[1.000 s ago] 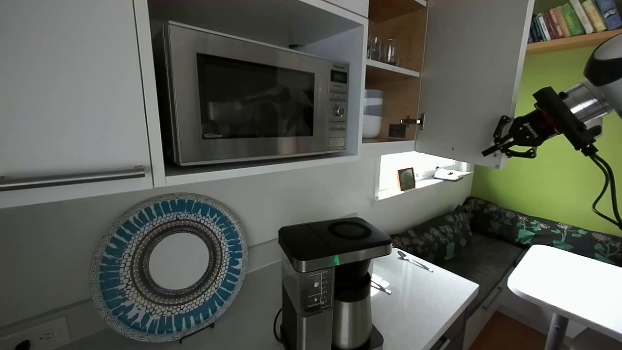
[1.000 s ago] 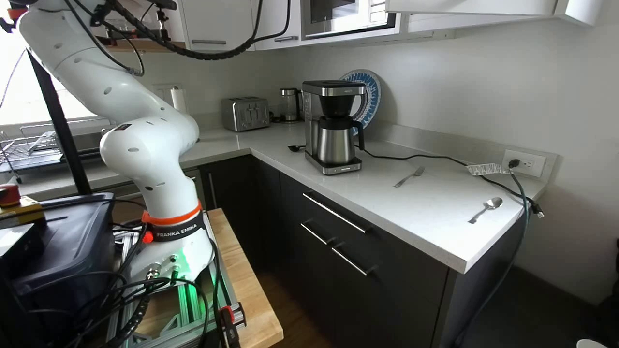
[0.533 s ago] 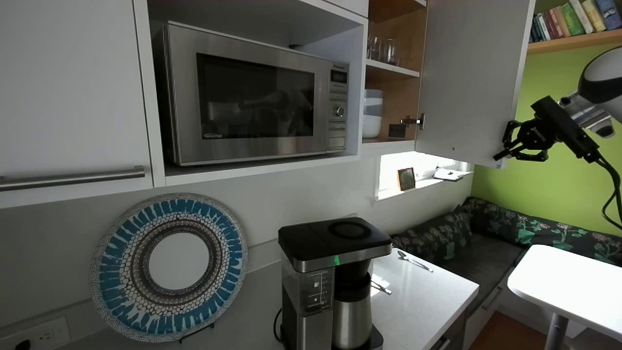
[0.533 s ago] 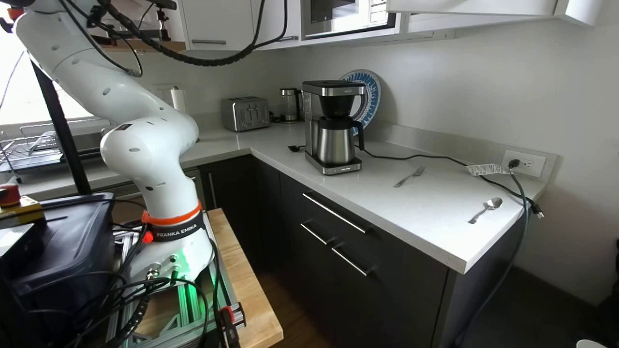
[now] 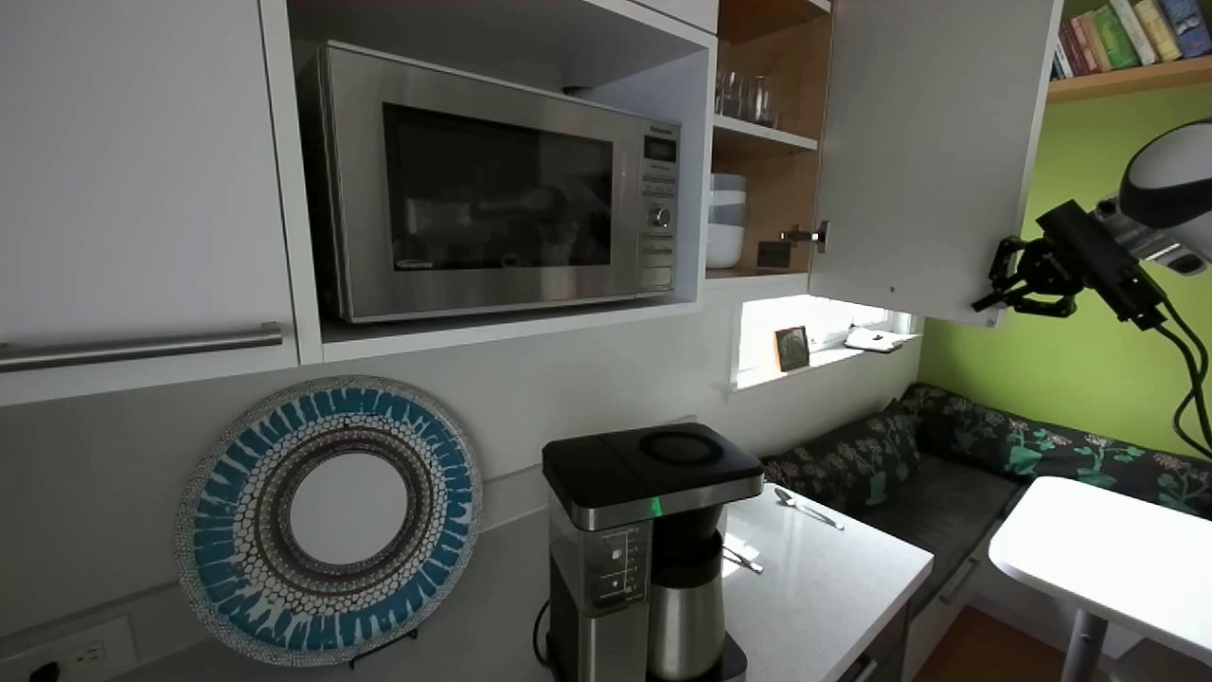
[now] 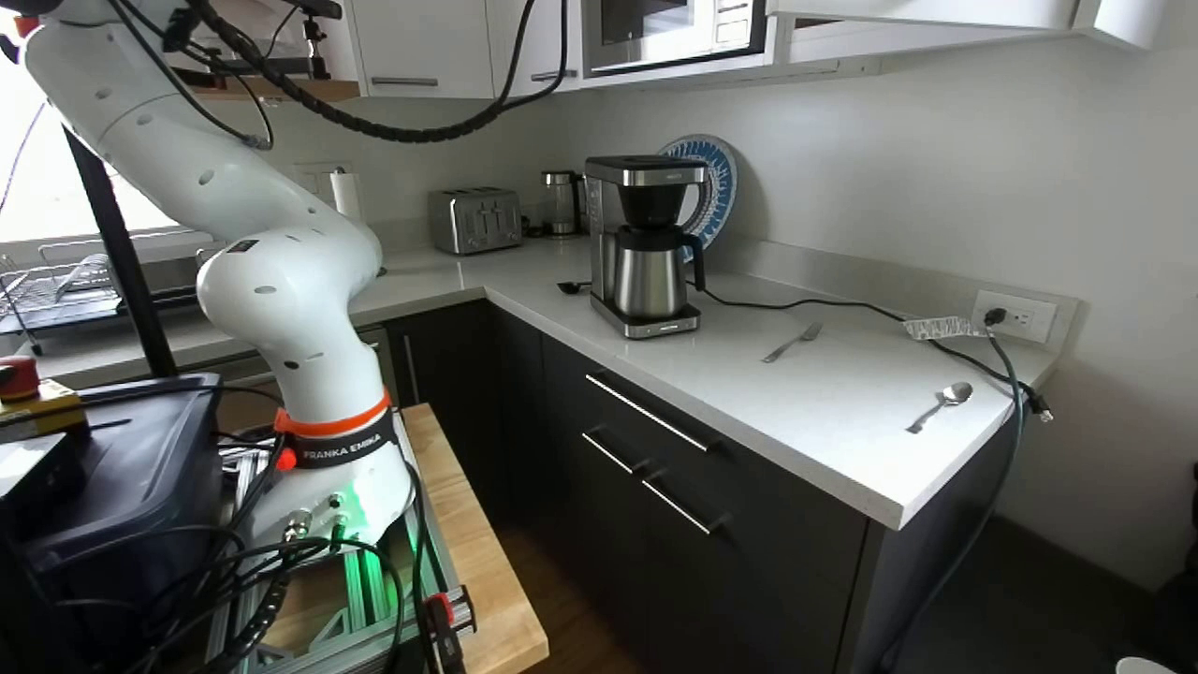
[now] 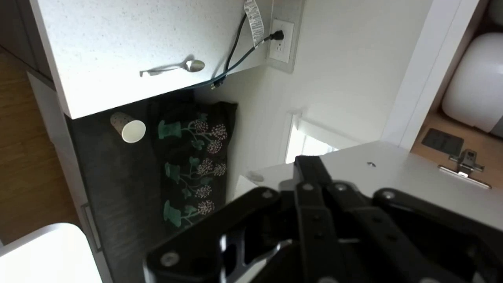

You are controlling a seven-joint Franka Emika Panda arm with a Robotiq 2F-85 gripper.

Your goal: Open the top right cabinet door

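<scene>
The top right cabinet door (image 5: 928, 152) stands open in an exterior view, swung well out from the wood-brown shelved interior (image 5: 767, 208). Its plain inner face shows and its handle is hidden. Its lower part also shows at the top of an exterior view (image 6: 922, 11). In the wrist view the door's inner face (image 7: 393, 181) lies just beyond the fingertips. My gripper (image 5: 985, 299) is shut with nothing between its fingers, at the inner side of the door's lower free corner. Its black fingers also show together in the wrist view (image 7: 312, 167). I cannot tell whether the tips touch the door.
The steel microwave (image 5: 502, 189) sits left of the open cabinet. The coffee maker (image 5: 653, 474) stands on the counter below, with a spoon (image 7: 194, 65) near the counter's end. A white table (image 5: 1117, 540) and cushioned bench (image 5: 956, 493) are at the right.
The door's free edge has swung further out, to the right in an exterior view. My gripper has moved right and slightly down, staying by the door's lower corner.
</scene>
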